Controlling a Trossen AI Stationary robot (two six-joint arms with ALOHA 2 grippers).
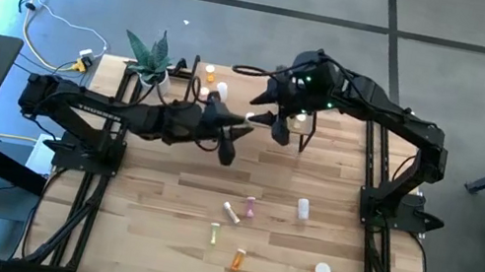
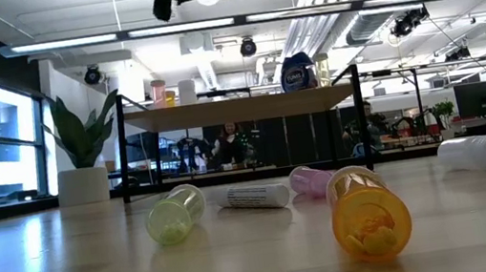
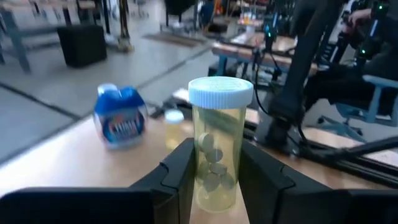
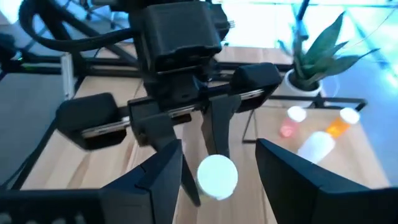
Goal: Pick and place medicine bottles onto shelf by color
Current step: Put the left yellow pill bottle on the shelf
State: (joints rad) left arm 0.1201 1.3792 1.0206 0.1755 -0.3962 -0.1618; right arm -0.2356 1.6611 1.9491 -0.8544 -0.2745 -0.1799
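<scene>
Left hand pinching an upright yellow-green pill bottle with a white cap, held in the air above the shelf. Right hand, fingers spread and holding nothing, hovers just beside it. A blue bottle stands on the shelf. Five more bottles lie on the tabletop, among them an orange one.

Pale, faintly glossy wood-plank surface; light-wood shelf on thin black metal legs; translucent, glossy yellow-green plastic bottle with ribbed white plastic cap, clamped between matt black plastic fingers of left tool; shiny blue plastic bottle beside it.
</scene>
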